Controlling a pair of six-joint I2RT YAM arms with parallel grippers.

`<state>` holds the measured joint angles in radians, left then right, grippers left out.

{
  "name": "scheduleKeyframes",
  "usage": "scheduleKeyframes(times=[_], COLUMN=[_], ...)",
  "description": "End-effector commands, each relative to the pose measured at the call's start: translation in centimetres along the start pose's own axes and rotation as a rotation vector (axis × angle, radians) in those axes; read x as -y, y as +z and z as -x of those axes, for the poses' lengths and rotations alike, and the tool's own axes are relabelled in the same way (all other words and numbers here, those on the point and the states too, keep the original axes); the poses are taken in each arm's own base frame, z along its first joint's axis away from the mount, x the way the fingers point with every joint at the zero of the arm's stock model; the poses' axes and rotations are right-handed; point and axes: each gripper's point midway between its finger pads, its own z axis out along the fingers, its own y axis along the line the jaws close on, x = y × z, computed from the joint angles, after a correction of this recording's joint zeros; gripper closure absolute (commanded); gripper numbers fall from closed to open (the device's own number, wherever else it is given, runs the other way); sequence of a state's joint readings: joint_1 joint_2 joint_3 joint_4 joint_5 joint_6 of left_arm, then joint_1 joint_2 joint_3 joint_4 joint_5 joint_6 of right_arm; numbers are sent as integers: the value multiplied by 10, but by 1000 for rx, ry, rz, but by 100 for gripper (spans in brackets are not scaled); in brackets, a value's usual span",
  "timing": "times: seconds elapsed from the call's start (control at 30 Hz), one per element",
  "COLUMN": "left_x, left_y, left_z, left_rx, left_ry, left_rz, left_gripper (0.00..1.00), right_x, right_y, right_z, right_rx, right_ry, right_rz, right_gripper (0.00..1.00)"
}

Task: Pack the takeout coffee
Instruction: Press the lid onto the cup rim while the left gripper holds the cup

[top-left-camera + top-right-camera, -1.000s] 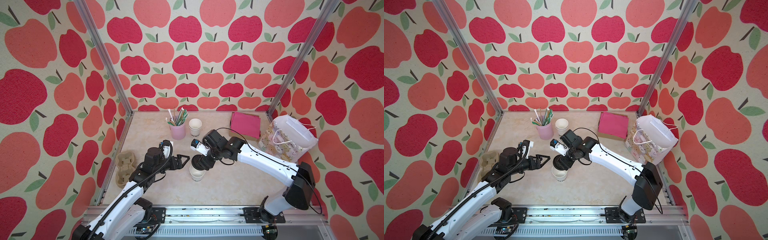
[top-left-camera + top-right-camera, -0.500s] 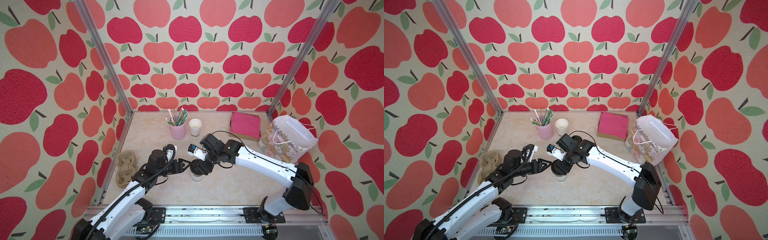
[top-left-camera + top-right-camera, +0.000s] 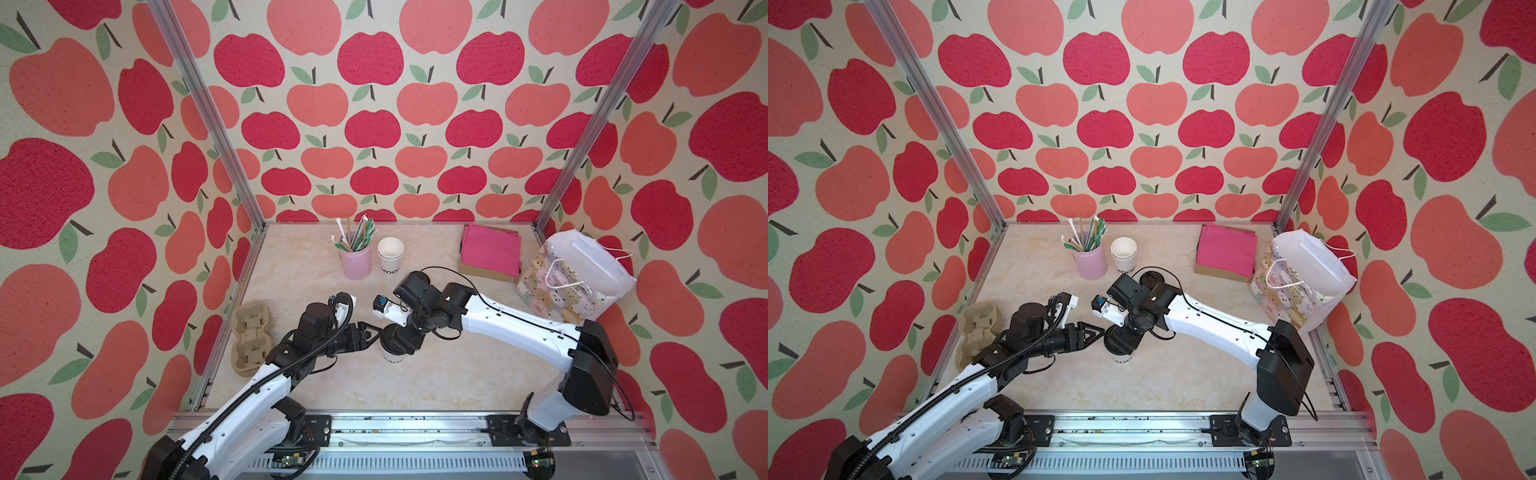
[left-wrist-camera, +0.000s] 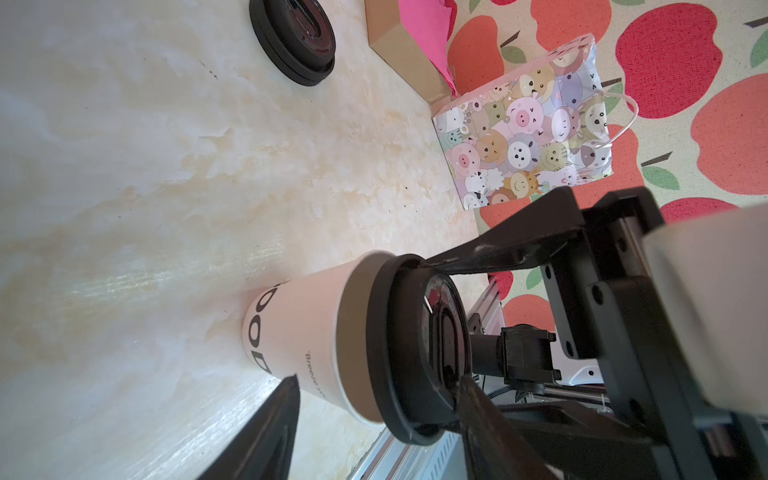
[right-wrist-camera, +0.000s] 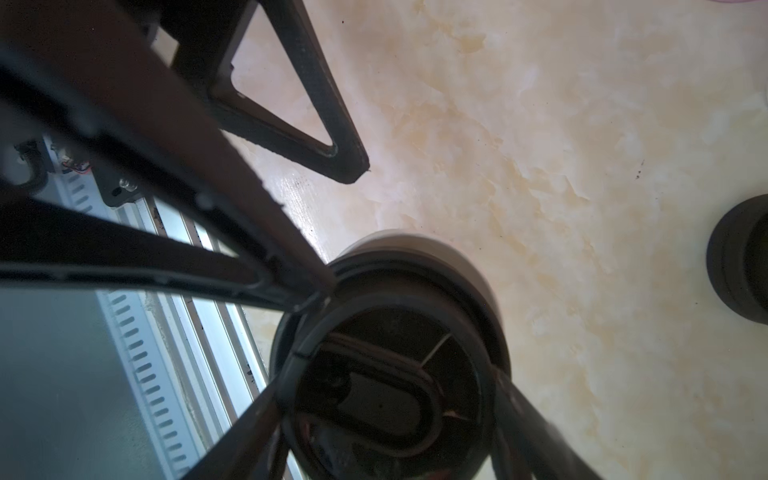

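Note:
The takeout coffee is a white paper cup (image 3: pixel 392 358) (image 3: pixel 1122 357) (image 4: pixel 299 336) with black lettering, standing mid-table. Its black lid (image 4: pixel 399 345) (image 5: pixel 386 374) sits on the rim. My right gripper (image 3: pixel 401 338) (image 5: pixel 390 386) reaches down from above, shut on the lid with a finger on each side of the rim. My left gripper (image 3: pixel 372 330) (image 3: pixel 1096 330) (image 4: pixel 378 378) comes in from the left, rolled on its side, open. One of its fingers lies low beside the cup wall and the other touches the lid's edge.
A pink cup of straws (image 3: pixel 356 259) and a stack of white cups (image 3: pixel 390 257) stand at the back. Spare black lids (image 3: pixel 1152 277) (image 4: pixel 293 39) lie behind the right arm. A box of pink napkins (image 3: pixel 492 253), an animal-print gift bag (image 3: pixel 573 278) and a cardboard carrier (image 3: pixel 251 336) line the edges.
The right gripper came down with the lid from above the cup onto its rim. The left gripper moved right up to the cup and its jaws narrowed.

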<state>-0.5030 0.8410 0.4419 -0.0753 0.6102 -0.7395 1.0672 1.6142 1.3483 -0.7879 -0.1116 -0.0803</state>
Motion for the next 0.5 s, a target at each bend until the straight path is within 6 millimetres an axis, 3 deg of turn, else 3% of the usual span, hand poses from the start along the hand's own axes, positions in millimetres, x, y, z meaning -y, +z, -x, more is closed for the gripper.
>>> scheduleKeyframes(times=[0.0,0.47], left_x=[-3,-5], left_y=[2,10], left_z=[0,1], left_rx=[-6,-16], left_ry=[14,14], left_rz=[22,26], left_gripper=[36,34], right_x=[1,1], right_y=[9,16], right_z=[-14,-12], right_rx=[-61,-61], right_ry=[-14,-10], right_rz=[-10,-21], right_gripper=[33,33])
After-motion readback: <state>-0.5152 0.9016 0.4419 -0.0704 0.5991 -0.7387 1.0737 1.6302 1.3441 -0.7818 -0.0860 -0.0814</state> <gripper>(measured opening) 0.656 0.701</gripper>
